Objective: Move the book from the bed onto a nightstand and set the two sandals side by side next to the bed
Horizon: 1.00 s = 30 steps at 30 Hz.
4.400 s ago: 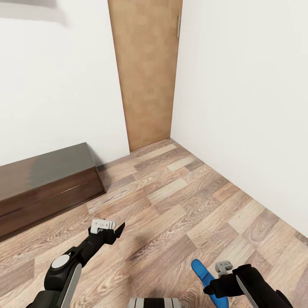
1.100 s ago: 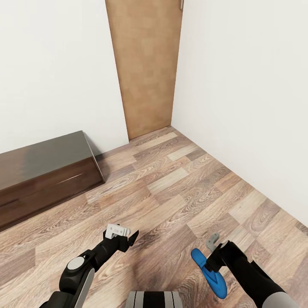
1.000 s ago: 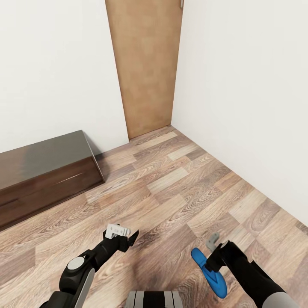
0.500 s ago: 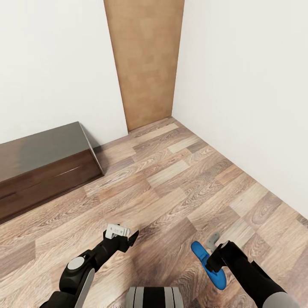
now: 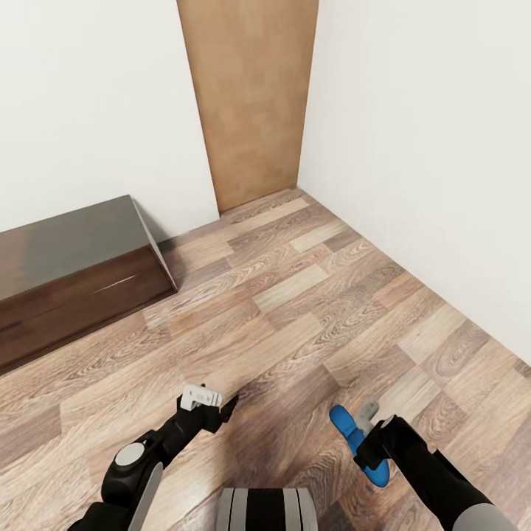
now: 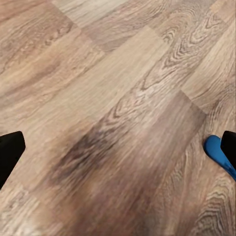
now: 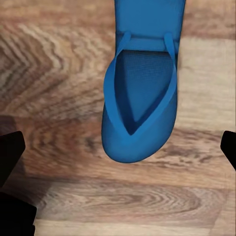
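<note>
one sandal (image 5: 358, 444): blue, at right gripper (image 5: 369, 435), on plank floor (image 5: 295, 310)
right claw: fingertips apart at right wrist view edges; grip itself can't tell
left gripper (image 5: 210, 404): spread, empty
bed, book: out of view
tip: keep sandal level while driving to bed, lower flat beside it

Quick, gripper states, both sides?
Left gripper: open, empty.
Right gripper: open, poised over the blue sandal, not gripping it.
</note>
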Tool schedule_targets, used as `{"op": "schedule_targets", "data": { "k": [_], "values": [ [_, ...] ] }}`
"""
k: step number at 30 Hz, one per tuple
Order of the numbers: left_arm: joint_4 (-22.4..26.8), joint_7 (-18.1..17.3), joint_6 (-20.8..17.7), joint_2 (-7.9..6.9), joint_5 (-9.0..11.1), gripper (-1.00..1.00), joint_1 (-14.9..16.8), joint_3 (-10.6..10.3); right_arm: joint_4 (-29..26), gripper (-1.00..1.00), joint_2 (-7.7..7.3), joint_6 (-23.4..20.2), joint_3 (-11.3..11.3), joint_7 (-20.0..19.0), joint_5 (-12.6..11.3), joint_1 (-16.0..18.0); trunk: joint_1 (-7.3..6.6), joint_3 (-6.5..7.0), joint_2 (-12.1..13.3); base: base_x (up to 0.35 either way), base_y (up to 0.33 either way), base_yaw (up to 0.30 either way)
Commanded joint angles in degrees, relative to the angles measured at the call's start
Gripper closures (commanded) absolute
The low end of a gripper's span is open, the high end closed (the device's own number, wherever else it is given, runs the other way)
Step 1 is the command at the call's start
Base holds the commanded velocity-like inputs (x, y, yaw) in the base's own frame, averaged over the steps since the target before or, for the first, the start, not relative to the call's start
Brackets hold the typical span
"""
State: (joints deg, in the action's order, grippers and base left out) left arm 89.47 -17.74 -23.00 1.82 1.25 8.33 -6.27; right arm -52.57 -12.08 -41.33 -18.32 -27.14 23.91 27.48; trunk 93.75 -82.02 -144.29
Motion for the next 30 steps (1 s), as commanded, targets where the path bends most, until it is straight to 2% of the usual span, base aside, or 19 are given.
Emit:
{"op": "schedule_targets", "data": {
  "k": [1, 5, 9, 10, 15, 20, 30],
  "values": [
    [0.24, -0.09, 1.09, 0.03, 0.11, -1.0, 0.02, 0.13, -0.1, -1.0, -0.05, -0.15, -0.14, -0.49, 0.63, 0.03, -0.01, -0.04, -0.02, 0.0, 0.0, 0.0],
    [1.81, 0.96, 7.6, 0.07, 0.15, -1.0, 0.02, 0.31, -0.12, -1.0, -0.05, -0.15, -0.14, -0.51, 0.62, 0.03, -0.01, -0.04, -0.02, 0.0, 0.0, 0.0],
    [4.45, 5.17, 11.01, 0.04, 0.22, -1.0, 0.02, 0.41, -0.11, -1.0, -0.03, -0.15, -0.14, -0.53, 0.64, 0.03, -0.01, -0.04, -0.02, 0.0, 0.0, 0.0],
    [4.86, 6.86, 12.81, 0.03, 0.23, -1.0, 0.02, 0.42, -0.13, -1.0, 0.0, -0.15, -0.14, -0.54, 0.64, 0.03, -0.01, -0.04, -0.02, 0.0, 0.0, 0.0],
    [5.23, 10.39, 20.0, 0.03, 0.23, -1.0, 0.02, 0.39, -0.1, -1.0, 0.0, -0.15, -0.14, -0.51, 0.61, 0.03, -0.01, -0.04, -0.02, 0.0, 0.0, 0.0],
    [5.27, 11.34, 21.39, 0.02, 0.21, -1.0, 0.02, 0.38, -0.08, -1.0, -0.08, -0.15, -0.06, -0.53, 0.61, 0.03, 0.09, -0.93, -0.07, 0.0, 0.0, 0.0],
    [5.28, 12.27, 21.57, 0.02, 0.16, -1.0, 0.02, 0.38, -0.07, -1.0, -0.22, -0.15, 0.06, -0.46, 0.61, 0.03, 0.35, -3.14, -0.2, 0.0, 0.0, 0.0]
  ]
}}
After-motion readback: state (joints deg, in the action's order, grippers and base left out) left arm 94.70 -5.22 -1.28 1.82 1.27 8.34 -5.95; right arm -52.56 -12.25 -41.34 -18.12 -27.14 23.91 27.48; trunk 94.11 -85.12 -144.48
